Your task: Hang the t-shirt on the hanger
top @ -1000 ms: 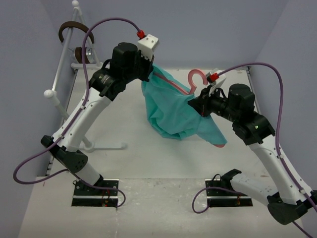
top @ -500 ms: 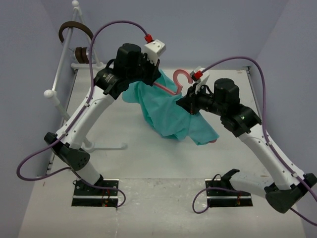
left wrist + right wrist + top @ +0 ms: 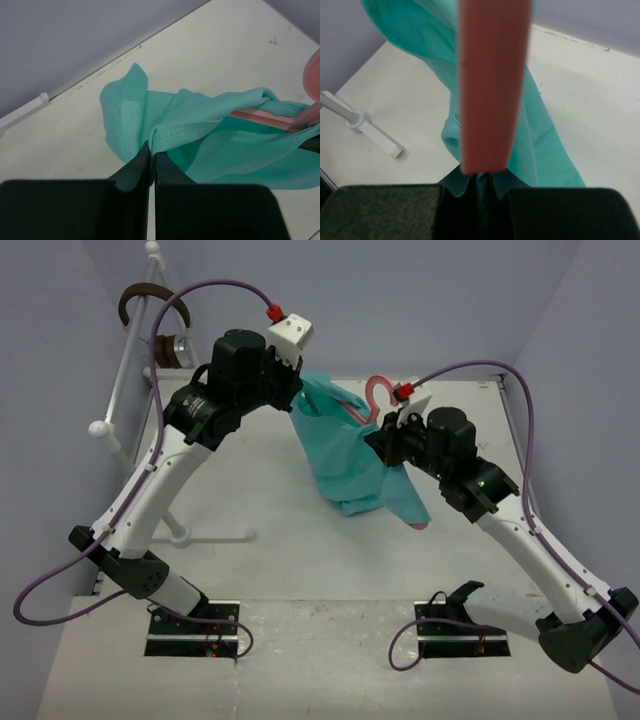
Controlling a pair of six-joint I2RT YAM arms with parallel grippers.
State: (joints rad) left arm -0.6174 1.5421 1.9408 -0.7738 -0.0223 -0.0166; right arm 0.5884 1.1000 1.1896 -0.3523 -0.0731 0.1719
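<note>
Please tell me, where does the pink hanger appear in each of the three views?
Top: hanger upper centre, its hook above the t-shirt.
Left wrist: hanger at the right edge, partly under cloth.
Right wrist: hanger as a wide bar, centre, from the top edge.
Shared landmark: the t-shirt.

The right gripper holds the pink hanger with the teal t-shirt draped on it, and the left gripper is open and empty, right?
Not quite. The left gripper is not open and empty: the left wrist view shows its jaws shut on a stitched edge of the t-shirt. The rest stands: the right gripper holds the pink hanger with the shirt draped on it.
</note>
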